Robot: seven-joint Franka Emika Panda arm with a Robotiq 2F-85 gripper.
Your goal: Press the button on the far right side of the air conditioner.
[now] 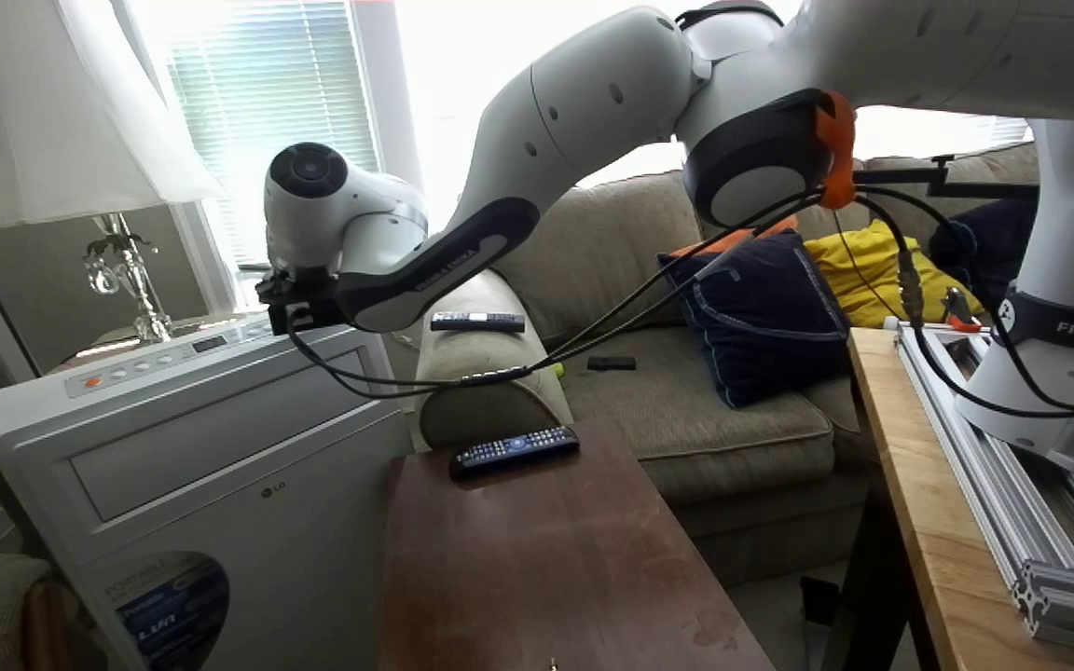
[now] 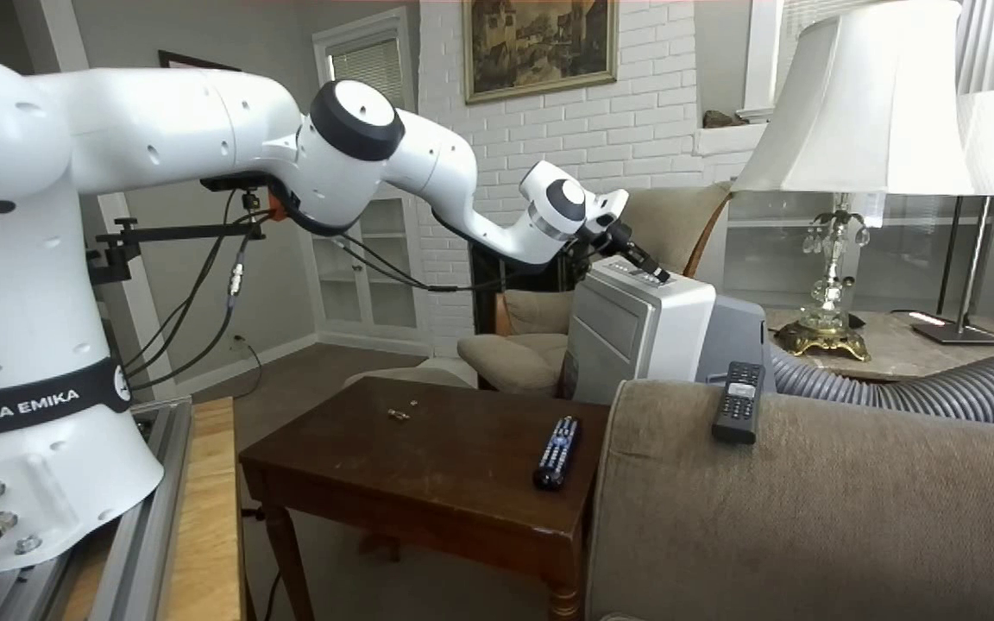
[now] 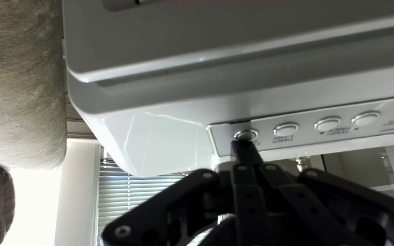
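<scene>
The air conditioner (image 1: 313, 550) is a large white boxy unit with a groove and a bluish round mark low on its front. It also shows in an exterior view (image 2: 680, 332) and the wrist view (image 3: 162, 136). Its top panel carries a row of round buttons. The end button (image 3: 246, 133) is at the panel's end nearest the sofa. My gripper (image 3: 246, 148) is shut and empty, with its dark fingertips at this button, covering its lower edge. I cannot tell whether they press it. The gripper shows on the unit's top in both exterior views (image 2: 661, 274); its fingertips show in the wrist view.
A brown table (image 2: 437, 457) with a remote (image 2: 557, 453) stands beside the unit. Another remote (image 2: 739, 401) lies on the sofa arm (image 2: 825, 509). A lamp (image 2: 829, 259) and a grey hose (image 2: 963, 392) are behind. Cables (image 1: 378, 387) hang along the arm.
</scene>
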